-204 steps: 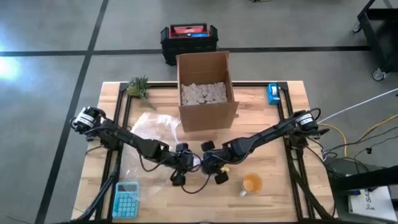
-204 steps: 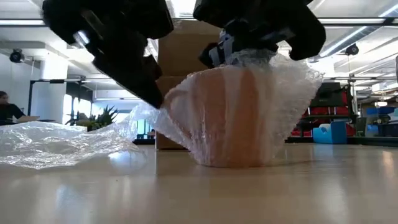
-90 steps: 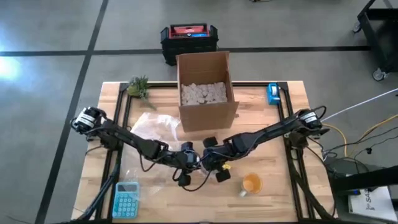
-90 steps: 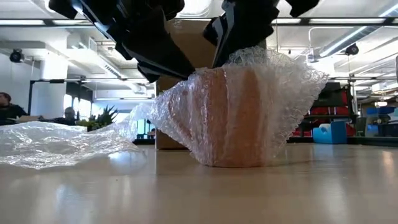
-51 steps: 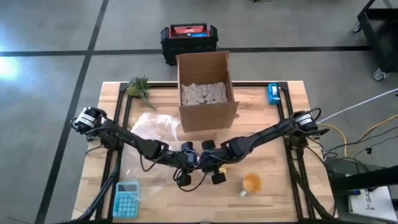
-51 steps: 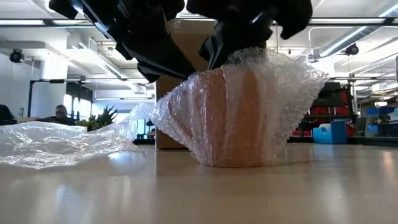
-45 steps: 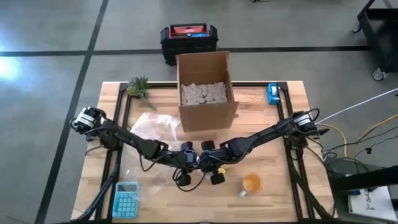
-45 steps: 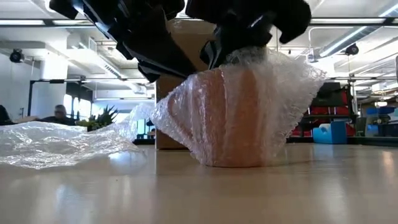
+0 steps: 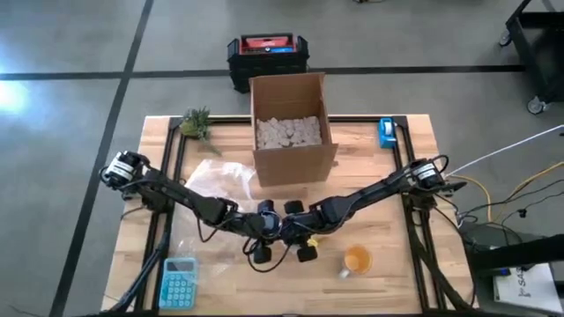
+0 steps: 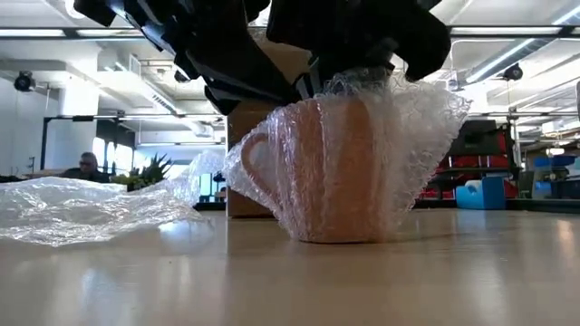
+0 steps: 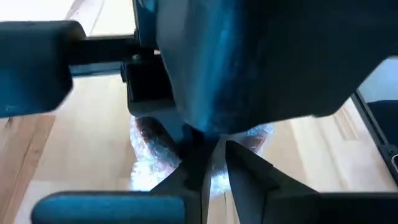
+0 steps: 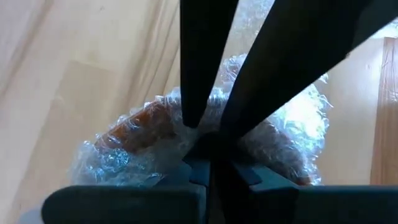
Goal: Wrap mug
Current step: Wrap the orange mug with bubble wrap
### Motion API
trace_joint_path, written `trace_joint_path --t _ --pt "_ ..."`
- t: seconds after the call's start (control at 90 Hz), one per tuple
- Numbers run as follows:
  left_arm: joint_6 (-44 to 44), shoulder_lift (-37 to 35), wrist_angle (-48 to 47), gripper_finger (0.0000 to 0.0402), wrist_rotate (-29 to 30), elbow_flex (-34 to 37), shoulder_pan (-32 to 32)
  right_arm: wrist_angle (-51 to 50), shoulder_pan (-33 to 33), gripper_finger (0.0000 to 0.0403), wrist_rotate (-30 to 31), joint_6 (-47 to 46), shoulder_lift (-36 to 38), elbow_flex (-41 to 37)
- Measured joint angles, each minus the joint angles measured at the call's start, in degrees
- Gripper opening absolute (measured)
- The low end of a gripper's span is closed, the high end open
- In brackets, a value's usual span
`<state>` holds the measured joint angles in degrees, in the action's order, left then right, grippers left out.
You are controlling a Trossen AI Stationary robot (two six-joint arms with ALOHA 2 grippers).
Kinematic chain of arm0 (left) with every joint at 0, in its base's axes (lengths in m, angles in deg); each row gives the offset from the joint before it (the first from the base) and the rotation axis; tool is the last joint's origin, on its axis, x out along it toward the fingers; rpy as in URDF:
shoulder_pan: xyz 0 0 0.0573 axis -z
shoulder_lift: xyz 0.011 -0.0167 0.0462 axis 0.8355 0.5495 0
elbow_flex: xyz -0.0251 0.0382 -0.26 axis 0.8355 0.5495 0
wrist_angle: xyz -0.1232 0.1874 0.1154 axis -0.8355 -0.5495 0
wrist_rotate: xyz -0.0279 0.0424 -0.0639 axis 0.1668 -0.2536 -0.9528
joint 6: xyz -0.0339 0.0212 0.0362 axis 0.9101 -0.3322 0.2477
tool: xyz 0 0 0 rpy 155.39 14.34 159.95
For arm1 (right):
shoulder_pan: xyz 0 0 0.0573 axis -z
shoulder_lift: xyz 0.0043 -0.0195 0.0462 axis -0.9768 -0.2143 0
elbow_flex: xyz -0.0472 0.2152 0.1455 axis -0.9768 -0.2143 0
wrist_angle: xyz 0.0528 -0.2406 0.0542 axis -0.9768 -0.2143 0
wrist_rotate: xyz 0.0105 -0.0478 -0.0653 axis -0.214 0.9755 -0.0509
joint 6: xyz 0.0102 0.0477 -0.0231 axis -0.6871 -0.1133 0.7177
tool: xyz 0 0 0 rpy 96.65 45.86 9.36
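Orange mug [image 10: 331, 172] stands upright on the tabletop [image 9: 229, 286], near the middle and toward the near edge, with a sheet of bubble wrap [image 10: 417, 154] drawn up around it. Low view: the mug's handle points left, and the wrap flares out wide on the right and bunches above the rim.

Left hand [image 9: 271, 231] and right hand [image 9: 298, 232] meet directly over the mug — both come in low from opposite sides, nearly touching each other. In the right wrist view the right hand's fingers [image 12: 199, 68] converge to a narrow gap right at the bunched wrap on top of the mug; appears pinched on the wrap. Left hand: fingers [image 11: 249, 171] sit against the wrapped mug, largely blocked by the other arm — cannot tell whether closed or open.

Elsewhere on the tabletop:
- loose plastic sheet [image 9: 220, 180], left of the mug, toward the far side
- cardboard box [image 9: 291, 128] at the far centre, open top, filled with pale packing pieces
- small green plant [image 9: 197, 122], far left corner
- blue tape dispenser [image 9: 387, 132], far right
- calculator [image 9: 180, 282], near left
- second orange mug [image 9: 356, 261], unwrapped, just right of the hands toward the near edge

Floor beyond the table: black crate [image 9: 268, 53] with red contents.
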<state>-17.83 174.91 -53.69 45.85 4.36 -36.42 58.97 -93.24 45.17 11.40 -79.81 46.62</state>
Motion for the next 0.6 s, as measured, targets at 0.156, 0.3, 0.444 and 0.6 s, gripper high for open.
trace_joint_path --t 0.156,0.3,0.444,0.6 --pt "0.0 2.4 1.6 0.0036 0.3 -0.2 0.0 0.2 0.0 0.0002 -0.1 -0.1 0.2 -0.2" --pt "0.0 2.8 1.6 0.0036 0.8 -0.3 0.0 0.2 0.0 0.0002 -0.1 -0.2 0.8 -0.3" --pt "-0.2 2.7 1.9 0.0036 0.9 -0.2 0.0 0.0 0.0 0.0002 -0.1 0.4 2.7 -0.4" --pt "-0.2 2.7 2.1 0.0036 0.9 -0.2 0.0 -2.2 0.0 0.0002 -0.1 0.5 7.1 -0.6"
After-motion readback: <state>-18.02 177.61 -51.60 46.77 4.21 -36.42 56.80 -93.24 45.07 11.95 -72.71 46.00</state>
